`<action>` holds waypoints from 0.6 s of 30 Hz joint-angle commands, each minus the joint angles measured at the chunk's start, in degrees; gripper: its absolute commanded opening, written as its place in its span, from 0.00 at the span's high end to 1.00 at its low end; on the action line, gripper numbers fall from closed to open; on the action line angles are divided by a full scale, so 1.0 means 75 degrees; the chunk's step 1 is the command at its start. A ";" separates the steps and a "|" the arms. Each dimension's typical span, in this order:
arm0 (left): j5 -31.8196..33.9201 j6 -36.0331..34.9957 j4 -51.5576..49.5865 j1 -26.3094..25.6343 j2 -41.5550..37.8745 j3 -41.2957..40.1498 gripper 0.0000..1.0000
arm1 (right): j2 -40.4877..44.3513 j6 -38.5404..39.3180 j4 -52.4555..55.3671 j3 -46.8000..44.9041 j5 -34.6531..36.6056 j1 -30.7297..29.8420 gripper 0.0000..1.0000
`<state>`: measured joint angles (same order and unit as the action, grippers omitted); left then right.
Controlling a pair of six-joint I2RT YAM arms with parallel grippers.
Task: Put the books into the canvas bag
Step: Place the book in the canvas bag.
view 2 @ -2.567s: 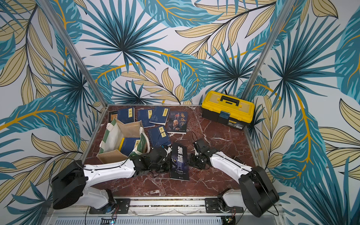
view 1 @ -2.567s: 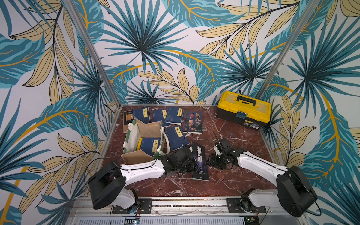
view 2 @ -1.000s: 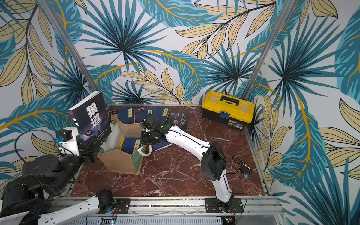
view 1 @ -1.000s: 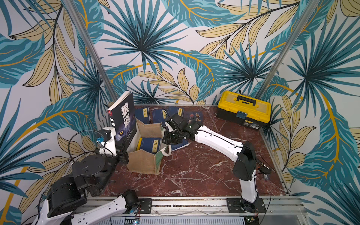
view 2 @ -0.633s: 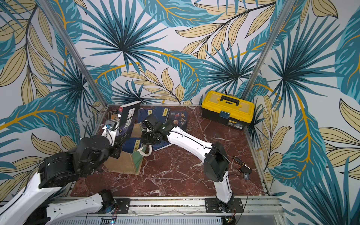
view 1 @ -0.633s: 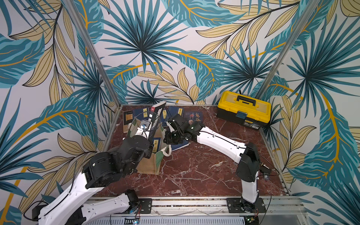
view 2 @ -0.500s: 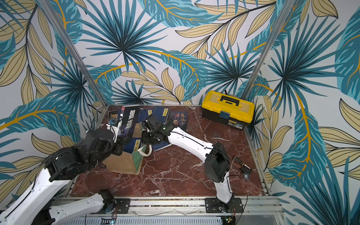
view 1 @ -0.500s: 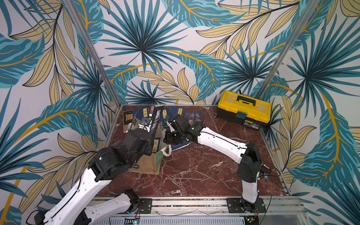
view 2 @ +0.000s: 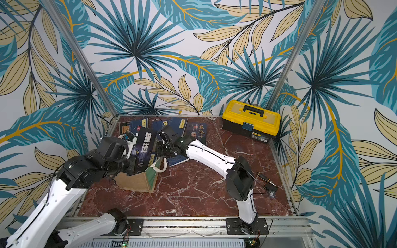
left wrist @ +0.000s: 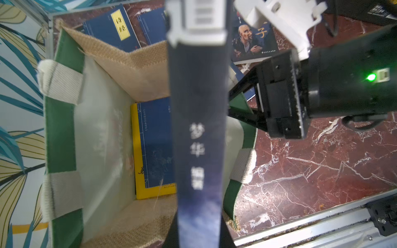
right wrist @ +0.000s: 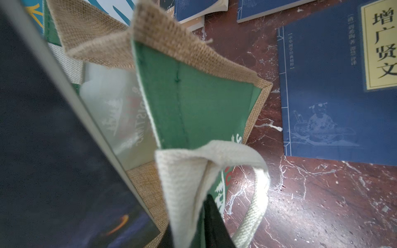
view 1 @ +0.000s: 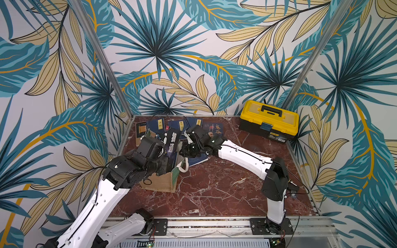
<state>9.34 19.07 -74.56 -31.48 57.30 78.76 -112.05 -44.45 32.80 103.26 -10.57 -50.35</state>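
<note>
Left wrist: navy book (left wrist: 154, 146) bagged, other books (left wrist: 111, 28) on worktop (left wrist: 322, 161).
My left claw (left wrist: 198, 238) pinches dark book (left wrist: 197, 107); right claw (right wrist: 189, 234) pinches canvas bag (right wrist: 193, 96).

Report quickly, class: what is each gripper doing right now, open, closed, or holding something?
Left gripper: closed on the dark book, upright over the canvas bag.
Right gripper: closed, pinching the bag's white handle.
</note>
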 commanded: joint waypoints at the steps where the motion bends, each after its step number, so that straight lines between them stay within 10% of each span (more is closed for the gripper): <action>1: -0.0222 0.0147 -0.0505 0.0177 0.0201 0.0103 1.00 | 0.0164 -0.0040 -0.0107 -0.0012 0.0021 0.0070 0.83; 18: -0.0660 0.0118 -0.1221 0.1191 0.0924 0.0554 1.00 | -0.0012 0.0072 -0.0034 0.0220 -0.0324 0.0086 0.82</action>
<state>5.28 21.06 -80.05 -23.16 65.36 79.29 -112.05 -44.58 31.59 103.96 -12.16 -50.02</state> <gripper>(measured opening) 0.157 0.174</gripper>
